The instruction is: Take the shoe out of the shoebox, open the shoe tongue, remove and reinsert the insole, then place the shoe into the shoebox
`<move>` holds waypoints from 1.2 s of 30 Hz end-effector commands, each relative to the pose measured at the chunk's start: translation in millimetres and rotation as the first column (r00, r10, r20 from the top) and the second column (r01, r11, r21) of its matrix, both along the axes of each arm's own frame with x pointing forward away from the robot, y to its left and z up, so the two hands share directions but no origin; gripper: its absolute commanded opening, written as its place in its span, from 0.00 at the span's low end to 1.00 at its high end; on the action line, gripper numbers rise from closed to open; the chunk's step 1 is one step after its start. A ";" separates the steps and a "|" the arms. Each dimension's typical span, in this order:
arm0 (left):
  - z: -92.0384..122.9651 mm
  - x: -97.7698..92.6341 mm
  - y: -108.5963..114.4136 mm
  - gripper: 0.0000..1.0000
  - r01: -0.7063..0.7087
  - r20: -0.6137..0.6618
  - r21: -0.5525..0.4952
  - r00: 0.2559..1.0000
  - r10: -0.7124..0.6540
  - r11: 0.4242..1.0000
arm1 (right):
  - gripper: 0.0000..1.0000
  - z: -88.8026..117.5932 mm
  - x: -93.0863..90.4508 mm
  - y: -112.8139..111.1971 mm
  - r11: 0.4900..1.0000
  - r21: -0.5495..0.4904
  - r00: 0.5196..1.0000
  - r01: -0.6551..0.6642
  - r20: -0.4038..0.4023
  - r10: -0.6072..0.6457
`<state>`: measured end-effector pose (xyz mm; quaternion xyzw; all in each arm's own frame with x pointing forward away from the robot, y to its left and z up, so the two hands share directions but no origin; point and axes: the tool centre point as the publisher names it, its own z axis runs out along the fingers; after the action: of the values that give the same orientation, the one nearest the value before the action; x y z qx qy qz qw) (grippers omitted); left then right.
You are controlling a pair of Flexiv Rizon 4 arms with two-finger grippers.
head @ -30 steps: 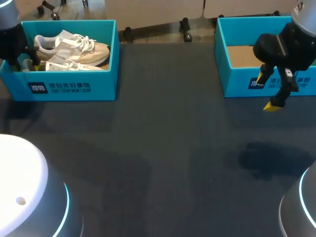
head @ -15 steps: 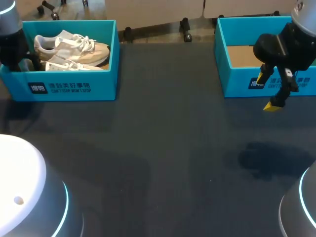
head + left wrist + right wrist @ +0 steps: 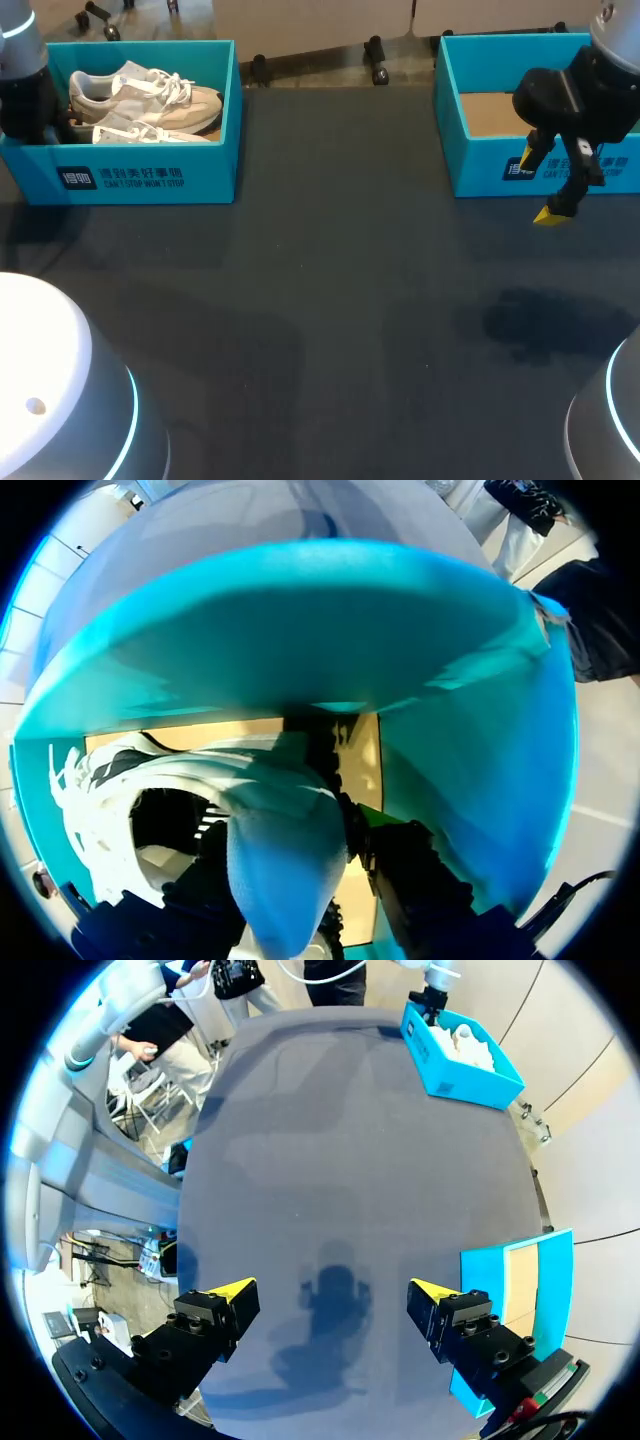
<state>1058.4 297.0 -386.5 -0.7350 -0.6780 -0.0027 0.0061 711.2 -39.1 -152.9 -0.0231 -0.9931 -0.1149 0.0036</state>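
Left pincer [image 3: 295, 870] inside the left shoebox [image 3: 150, 175] at the heel of a pale shoe [image 3: 150, 780], grip impossible to tell, right pincer [image 3: 332, 1293] released above the tabletop [image 3: 330, 300] beside the right shoebox [image 3: 480, 165].

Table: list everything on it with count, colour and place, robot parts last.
Table: one, dark grey, under everything.
Boxes: two, teal, left box at the far left, right box at the far right.
Shoes: two, white and beige, far shoe and near shoe, both in the left box.
Left arm: one, black, in the left box's left end.
Right arm: one, black, above the table by the right box's front wall, yellow-tipped jaws open.
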 end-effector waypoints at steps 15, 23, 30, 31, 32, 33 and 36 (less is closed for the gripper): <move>25.2 2.8 8.7 0.00 0.065 0.006 0.037 0.998 -0.065 0.997 | 1.00 -0.6 1.7 1.0 1.000 -0.004 1.000 0.001 -0.003 -0.001; 50.5 2.9 8.7 0.00 0.109 0.004 0.041 0.994 -0.109 0.993 | 1.00 -0.6 1.7 1.0 1.000 -0.004 1.000 0.001 -0.003 -0.001; 85.2 4.6 0.6 0.00 0.125 0.002 0.042 0.992 -0.125 0.991 | 1.00 -0.6 1.7 1.0 1.000 -0.004 1.000 0.001 -0.003 -0.001; 91.2 4.6 -0.8 0.00 0.120 -0.002 0.048 0.993 -0.120 0.992 | 1.00 -0.6 1.7 1.0 1.000 -0.004 1.000 0.001 -0.003 -0.001; 97.3 3.4 -1.7 0.00 0.125 0.011 0.053 0.992 -0.126 0.991 | 1.00 -0.6 1.7 1.0 1.000 -0.004 1.000 0.001 -0.003 -0.001; 103.1 2.6 -2.1 0.00 0.118 0.014 0.064 0.993 -0.119 0.991 | 1.00 -0.6 1.7 1.0 1.000 -0.004 1.000 0.001 -0.003 -0.001; 119.5 1.4 -2.1 0.00 0.109 0.027 0.067 0.993 -0.111 0.992 | 1.00 -0.6 1.7 1.0 1.000 -0.004 1.000 0.001 -0.003 -0.001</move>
<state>1069.6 297.5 -289.4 -0.7713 -0.6355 -0.0297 0.0194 711.2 -39.1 -152.9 -0.0231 -0.9931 -0.1149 0.0037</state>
